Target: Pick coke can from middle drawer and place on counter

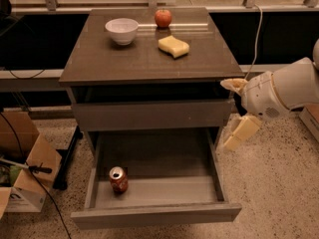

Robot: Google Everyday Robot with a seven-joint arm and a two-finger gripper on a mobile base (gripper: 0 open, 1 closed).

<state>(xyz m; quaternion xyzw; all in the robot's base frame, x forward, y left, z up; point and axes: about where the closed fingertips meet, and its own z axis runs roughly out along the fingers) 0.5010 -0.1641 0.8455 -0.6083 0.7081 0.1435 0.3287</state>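
red coke can (pixel 118 179) with silver top is sitting in the grey middle drawer (pixel 164 190). dark grey-brown glossy table (pixel 144 59) is carrying a white bowl (pixel 122 30), red apple (pixel 163 18) and yellow sponge (pixel 174 46). cream-and-white hand (pixel 229 113) is hovering right of the table. floor (pixel 279 183) is showing beige speckles.
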